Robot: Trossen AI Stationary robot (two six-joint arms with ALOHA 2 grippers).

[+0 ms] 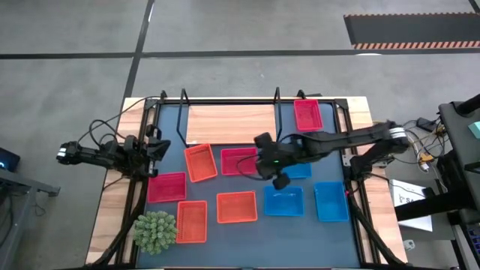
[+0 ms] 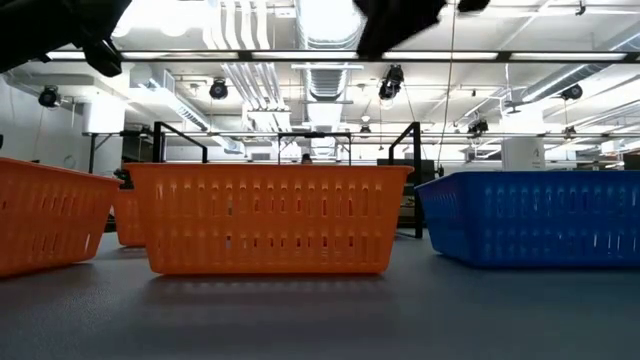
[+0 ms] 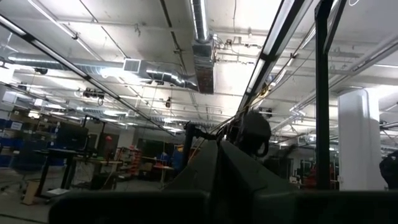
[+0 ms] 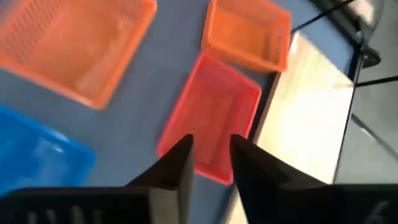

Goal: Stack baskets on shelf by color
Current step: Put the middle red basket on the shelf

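Two arms half-seen low; I see right gripper (image 4: 210,158) slightly parted above red basket (image 4: 211,118), left gripper (image 1: 159,148) closed at mat (image 1: 315,240) edge.

Counting from above: three red baskets (image 1: 307,115), three orange baskets (image 1: 236,208) and three blue baskets (image 1: 331,201), nine in all. One wooden shelf (image 1: 230,124), one green spiky ball (image 1: 155,231), and two robot arms (image 1: 337,140) over the mat.

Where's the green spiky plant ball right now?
In the high view, the green plant ball sits at the mat's near-left corner, just left of an orange basket.
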